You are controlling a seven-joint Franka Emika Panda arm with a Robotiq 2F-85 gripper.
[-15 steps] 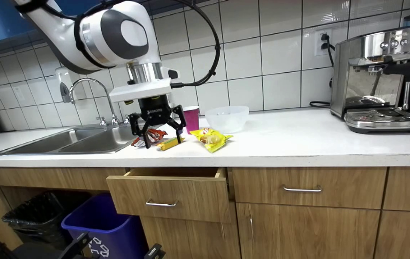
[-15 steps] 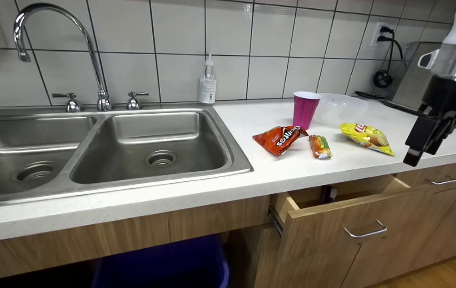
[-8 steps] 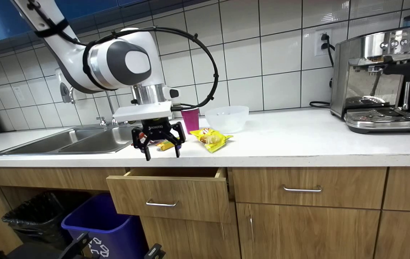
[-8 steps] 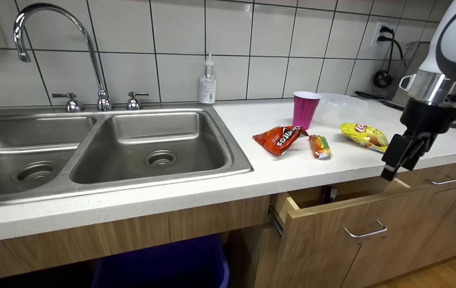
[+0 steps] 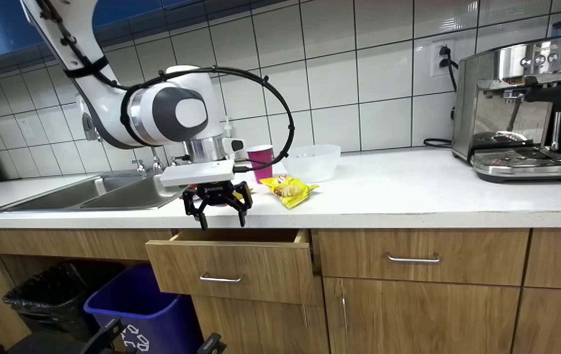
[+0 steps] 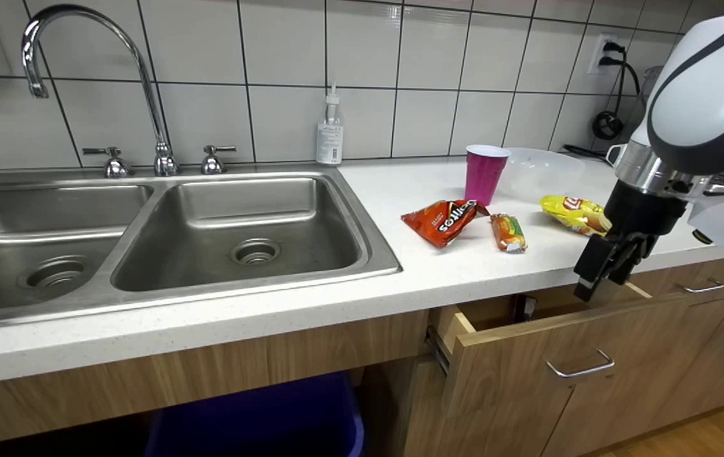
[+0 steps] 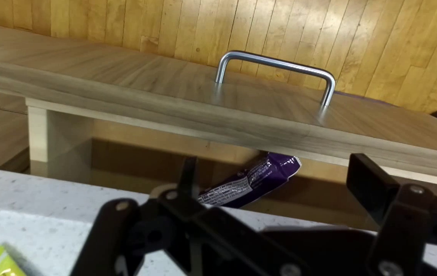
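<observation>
Gripper (image 5: 223, 222): fingers spread, nothing btwn them, so released. In both ext. views it's lower than 1 s ago & nearer the drawer. Touching nothing, AFAICT. White wording on its body, small, looks like ROBOTIQ.
Drawer (image 6: 514, 374): pulled open, unch. over the last sec. Gripper hangs near/above the opening now. My read: work is centred here, not on the counter snacks.
Packet (image 7: 256, 184): purple, lying in drawer, below the gripper; shows btwn the fingers in wrist view but isn't held. White panel w/ fine print, can't read; no brand showing.
Handle (image 7: 275, 62): metal, on drawer front; gripper's not on it.
Counter (image 5: 408, 196): snacks, cup & bowl all where they were; nothing on it has shifted.
Yellow bag (image 6: 571, 214): on counter, one end hidden behind gripper. Red logo, tilted, prob. Lay's.
Red bag (image 6: 444, 223): near cup. White letters upside down, "…ritos", so prob. Doritos.
Bar (image 6: 509, 233): beside red bag. Orange/yellow wrapper w/ green bit; print too small.
Cup (image 6: 485, 178): magenta, white rim, no label seen.
Bowl (image 6: 539, 174): clear, behind yellow bag, no marking seen.
Bottle (image 6: 330, 141): by sink (image 6: 381, 263). Label w/ barcode, text n/a.
Bin (image 5: 167, 324): blue, white recycling arrows, no words seen.
</observation>
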